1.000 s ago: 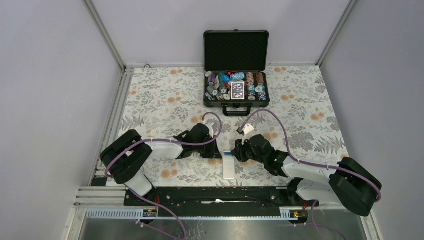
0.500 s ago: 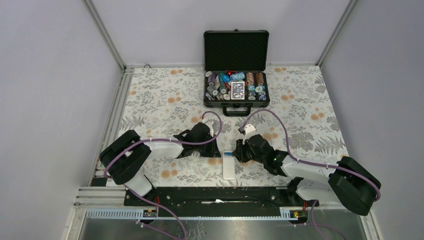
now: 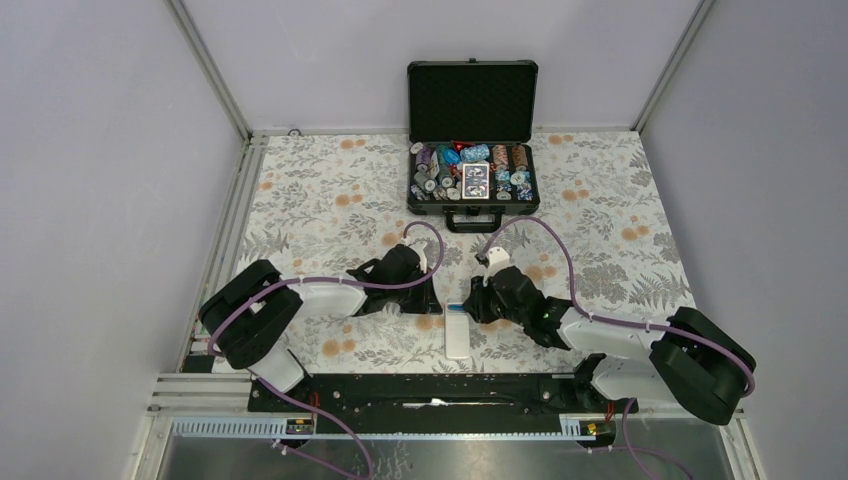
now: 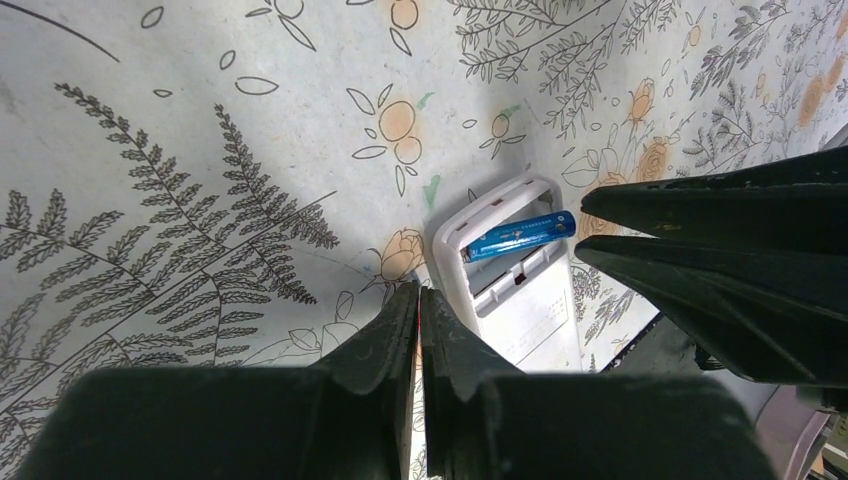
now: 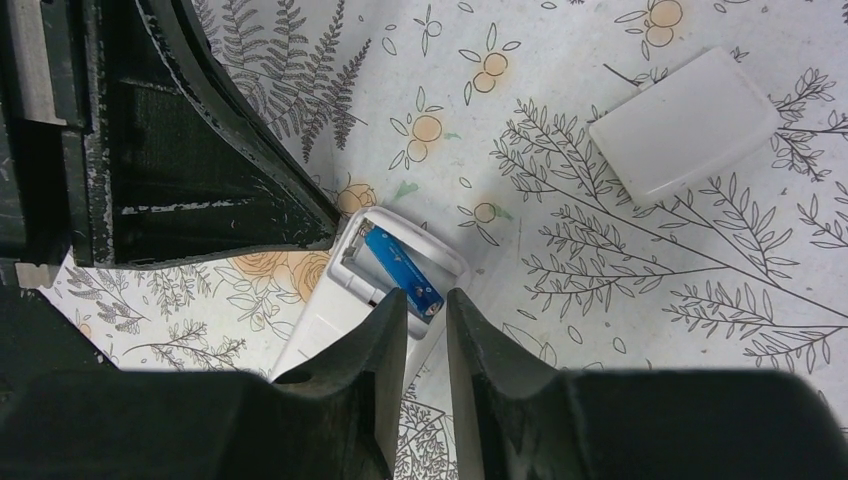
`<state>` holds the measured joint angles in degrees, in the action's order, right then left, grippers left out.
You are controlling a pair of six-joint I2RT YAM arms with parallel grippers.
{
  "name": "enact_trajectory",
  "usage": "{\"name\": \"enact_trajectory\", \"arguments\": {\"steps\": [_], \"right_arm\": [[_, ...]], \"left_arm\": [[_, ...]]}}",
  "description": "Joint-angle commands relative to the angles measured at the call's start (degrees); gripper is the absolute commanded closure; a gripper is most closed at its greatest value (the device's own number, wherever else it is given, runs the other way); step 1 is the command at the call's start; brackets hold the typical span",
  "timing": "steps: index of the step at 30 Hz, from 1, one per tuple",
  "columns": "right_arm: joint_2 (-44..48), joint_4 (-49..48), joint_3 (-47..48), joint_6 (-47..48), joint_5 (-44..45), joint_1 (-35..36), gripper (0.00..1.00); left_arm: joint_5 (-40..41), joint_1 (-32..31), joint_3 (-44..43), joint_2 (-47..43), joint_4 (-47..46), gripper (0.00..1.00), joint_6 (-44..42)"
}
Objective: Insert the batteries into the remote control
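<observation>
Your right end effector (image 5: 428,298) straddles one slim blue battery (image 4: 518,236), aslant in the white rectangular remote control (image 4: 527,312). Your left end effector (image 4: 418,292) is clenched empty; one more to load.

An open black case (image 3: 472,100) stands at the far middle of a floral tablecloth (image 3: 320,200), with plain pale lilac walls (image 3: 100,150) rising behind it and to either side, joined at the corners by slim aluminium posts (image 3: 210,70) under even light.

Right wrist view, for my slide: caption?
Right gripper straddling the end of a blue battery in the opened remote.
</observation>
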<state>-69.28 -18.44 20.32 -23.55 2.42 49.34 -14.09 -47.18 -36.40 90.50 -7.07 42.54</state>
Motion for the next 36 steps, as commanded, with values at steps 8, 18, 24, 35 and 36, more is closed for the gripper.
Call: {"name": "enact_trajectory", "arguments": {"steps": [8, 18, 24, 35, 36], "right_arm": [[-1.31, 0.27, 2.76, -2.07, -0.56, 0.28, 0.75], [-1.60, 1.30, 3.31, -2.44, -1.27, 0.23, 0.79], [-2.46, 1.53, 3.70, -2.71, -1.71, 0.22, 0.80], [-3.01, 1.04, 3.84, -3.05, -2.08, 0.23, 0.83], [-3.14, 0.96, 3.90, -3.05, -2.25, 0.18, 0.83]], "left_arm": [[-0.14, 0.33, -2.44, 0.77, -2.88, 0.92, 0.21], [-0.86, 0.33, -2.62, 1.43, -3.21, 0.93, 0.07], [-1.51, 0.33, -2.88, 1.89, -3.47, 0.94, -0.01], [-1.99, 0.31, -3.05, 2.35, -3.49, 0.94, -0.40], [-1.97, 0.32, -3.06, 2.42, -3.48, 0.94, -0.44]]}}
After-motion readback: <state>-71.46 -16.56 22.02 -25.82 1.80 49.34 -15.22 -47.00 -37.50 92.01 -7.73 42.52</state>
